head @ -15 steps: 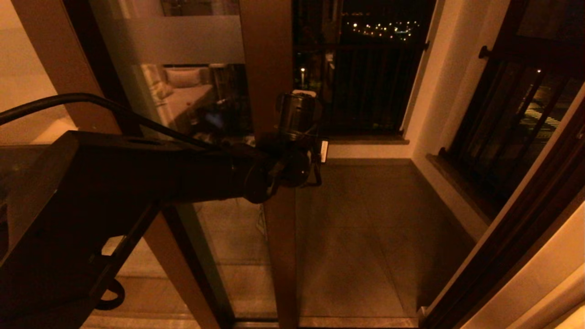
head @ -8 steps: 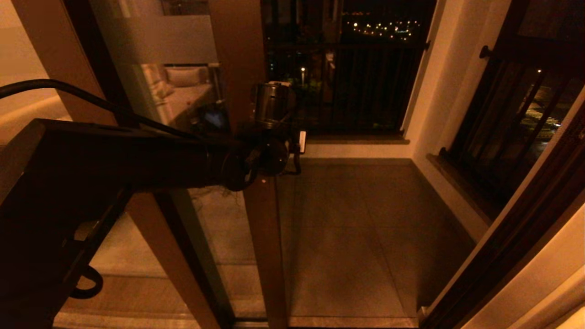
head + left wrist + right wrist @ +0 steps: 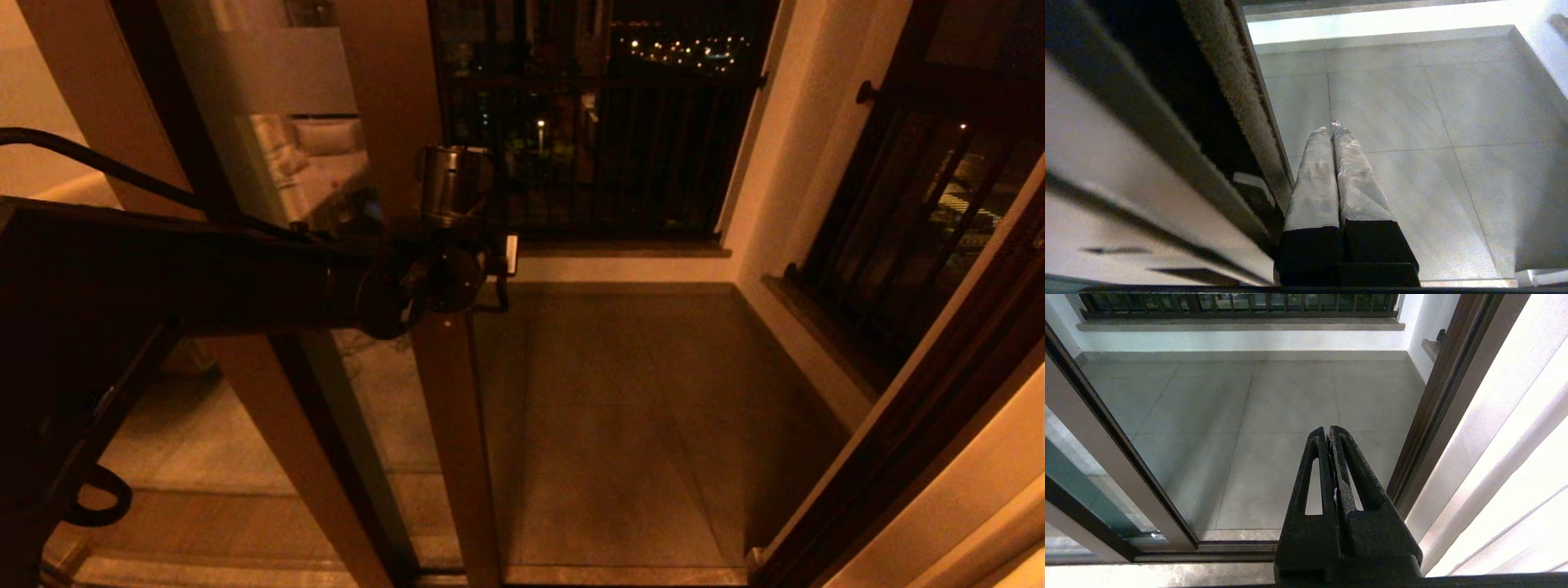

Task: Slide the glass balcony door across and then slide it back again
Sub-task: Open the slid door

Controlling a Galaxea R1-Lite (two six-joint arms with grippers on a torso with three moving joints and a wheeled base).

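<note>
Brown framing fills the left of the head view: the fixed brown-framed glass panel (image 3: 122, 106) leans in at the far left, and just right of it stands the glass balcony door (image 3: 282, 147), a tall clear pane in a dark brown frame with a wide frosted band (image 3: 286, 72) across its upper part. The pane reflects a pale sofa. The door's brown vertical stile (image 3: 445, 425) runs down the middle-left of the view, and the doorway to its right lies open onto the grey tiled balcony floor (image 3: 637, 425).

The black left arm (image 3: 180, 286) reaches in from the left edge to the stile. The left gripper (image 3: 1333, 126) has its two pale-wrapped fingers (image 3: 1316, 179) pressed flat together with nothing between them; in the wrist view they run alongside the door's edge, close beside it, though contact cannot be made out.

Beyond the opening stands the dark barred balcony railing (image 3: 604, 147), with city lights behind it. A white wall (image 3: 775, 163) closes the balcony's right side. At the far right a dark brown door jamb (image 3: 1437, 400) rises, and the right gripper (image 3: 1329, 435) hangs near it over the threshold, black fingers closed on nothing.
</note>
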